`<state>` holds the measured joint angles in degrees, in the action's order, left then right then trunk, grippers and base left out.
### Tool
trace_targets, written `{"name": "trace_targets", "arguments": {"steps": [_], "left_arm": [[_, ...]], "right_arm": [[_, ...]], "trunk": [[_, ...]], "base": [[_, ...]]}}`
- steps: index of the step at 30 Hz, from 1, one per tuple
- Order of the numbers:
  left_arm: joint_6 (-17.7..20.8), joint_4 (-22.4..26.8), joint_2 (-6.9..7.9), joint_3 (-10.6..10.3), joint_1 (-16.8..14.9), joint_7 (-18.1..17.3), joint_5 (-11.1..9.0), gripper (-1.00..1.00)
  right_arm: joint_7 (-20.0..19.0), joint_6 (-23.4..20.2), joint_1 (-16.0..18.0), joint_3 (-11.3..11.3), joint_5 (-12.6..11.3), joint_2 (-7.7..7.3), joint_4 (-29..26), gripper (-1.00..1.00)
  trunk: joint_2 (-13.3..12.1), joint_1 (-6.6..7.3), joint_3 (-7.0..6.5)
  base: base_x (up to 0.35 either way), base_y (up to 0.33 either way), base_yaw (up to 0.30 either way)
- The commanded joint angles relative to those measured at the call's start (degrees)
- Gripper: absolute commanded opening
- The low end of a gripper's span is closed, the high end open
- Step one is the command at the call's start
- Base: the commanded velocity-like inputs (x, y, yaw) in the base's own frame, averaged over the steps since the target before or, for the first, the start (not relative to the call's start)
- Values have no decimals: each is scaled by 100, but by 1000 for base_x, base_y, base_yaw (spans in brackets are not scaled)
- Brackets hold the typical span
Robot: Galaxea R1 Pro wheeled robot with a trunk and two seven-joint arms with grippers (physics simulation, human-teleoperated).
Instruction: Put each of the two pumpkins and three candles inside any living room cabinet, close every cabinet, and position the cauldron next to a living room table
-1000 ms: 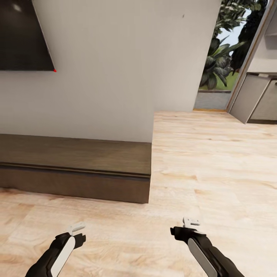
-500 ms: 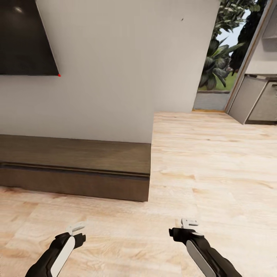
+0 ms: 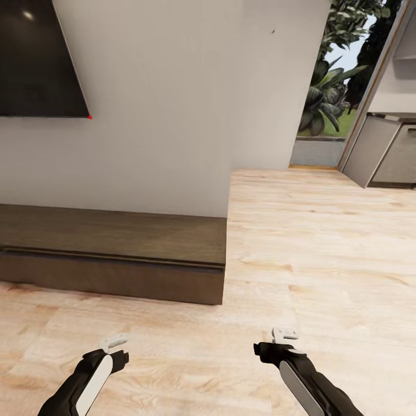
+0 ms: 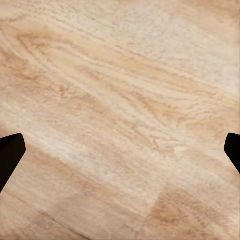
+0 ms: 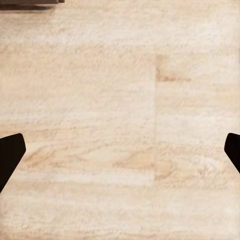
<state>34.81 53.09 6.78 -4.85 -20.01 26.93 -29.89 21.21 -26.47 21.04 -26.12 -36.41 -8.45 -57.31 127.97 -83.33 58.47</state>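
The long low dark brown cabinet (image 3: 115, 237) stands against the white wall on the left of the head view, its front flush and shut. Its right end is near the wall corner. My left gripper (image 3: 114, 342) hangs over the wood floor in front of the cabinet, open and empty; its dark fingertips (image 4: 9, 155) sit wide apart in the left wrist view. My right gripper (image 3: 286, 334) is also open and empty over bare floor, further right. A dark strip of the cabinet (image 5: 27, 3) edges the right wrist view. Pumpkins, candles, cauldron and table are out of view.
A black wall screen (image 3: 34, 63) hangs above the cabinet. Light wood floor (image 3: 323, 248) runs past the wall corner to a glass door with plants outside (image 3: 329, 98). Grey kitchen units (image 3: 387, 150) stand at the far right.
The camera has shifted slightly, so the wall screen sits a little lower and further right in the picture. Both arms hold nearly the same pose.
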Motion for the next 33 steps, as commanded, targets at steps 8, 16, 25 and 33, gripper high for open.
{"name": "trace_targets", "arguments": {"steps": [8, 16, 25, 33], "left_arm": [[8, 8, 7, -25, -3, 58, -61, 100], [8, 4, 7, -25, -1, 58, -61, 100], [8, 6, 7, -28, -1, 58, -61, 100], [-22, 3, 8, -33, 6, 30, -61, 100]], "right_arm": [[58, -2, 5, -25, -59, -7, -9, 100], [58, -3, 5, -25, -59, -7, -8, 100], [58, -4, 5, -29, -59, -7, -8, 100], [65, -5, 5, -33, -59, -7, -8, 100]], "trunk": [[2, 1, 5], [2, 1, 5], [-118, 67, -49], [-118, 67, -49]], "base": [[0, 0, 0], [0, 0, 0], [0, 0, 0], [-138, 80, 0]]}}
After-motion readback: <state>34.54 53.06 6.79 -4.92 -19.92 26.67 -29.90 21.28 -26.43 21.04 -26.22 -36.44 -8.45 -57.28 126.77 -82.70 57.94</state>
